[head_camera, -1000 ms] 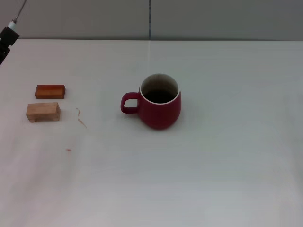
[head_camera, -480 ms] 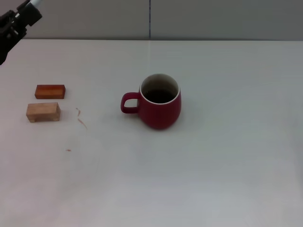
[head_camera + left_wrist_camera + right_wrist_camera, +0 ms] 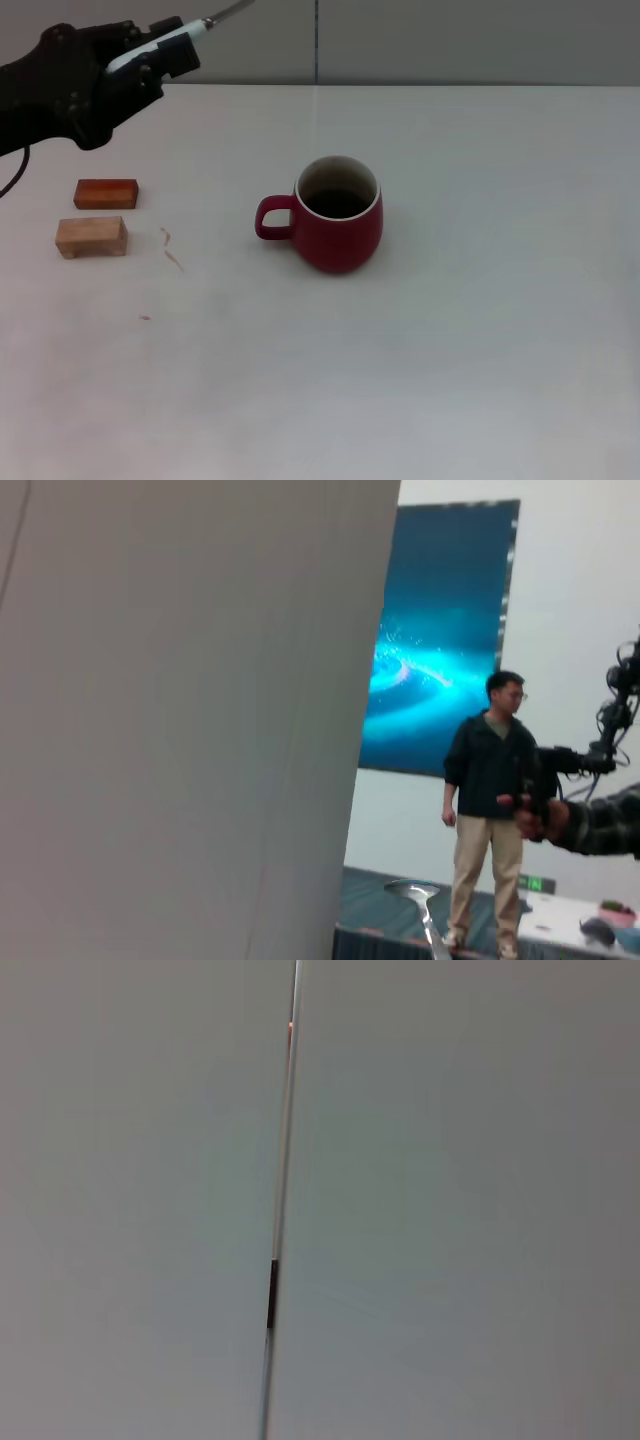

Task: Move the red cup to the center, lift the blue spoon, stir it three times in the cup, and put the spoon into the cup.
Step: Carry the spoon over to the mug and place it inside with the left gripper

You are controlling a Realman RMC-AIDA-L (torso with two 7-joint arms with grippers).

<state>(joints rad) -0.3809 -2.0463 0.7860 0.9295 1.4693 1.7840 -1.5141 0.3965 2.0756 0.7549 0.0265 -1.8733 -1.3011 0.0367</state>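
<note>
Up at the far left of the table (image 3: pixel 480 350), my left gripper (image 3: pixel 160 55) hangs in the air with its jaws clamped on the blue spoon (image 3: pixel 185 33). The pale handle lies lengthwise between my fingers (image 3: pixel 150 62) and the slim metal stem sticks out past them, slanting up and away toward the grey wall. My left wrist camera shows the grey metal bowl (image 3: pixel 412 890) of that spoon at the end of its stem, out ahead of the jaws, with a grey panel beside it and a room beyond where a person (image 3: pixel 487 810) stands before a blue screen.

The red cup (image 3: pixel 338 213) stands upright on the table, well apart from my left jaws, lower and off to their right, about in the middle of the surface. Its loop handle (image 3: pixel 270 218) points toward my left side, and its dark inside faces up.

Below my left jaws, near the table's left edge, sit two small blocks: a reddish-brown block (image 3: pixel 105 193) and, just nearer to me, a pale wooden block (image 3: pixel 91 237).

My right gripper shows in no picture; its wrist camera sees only grey wall panels with a seam.
</note>
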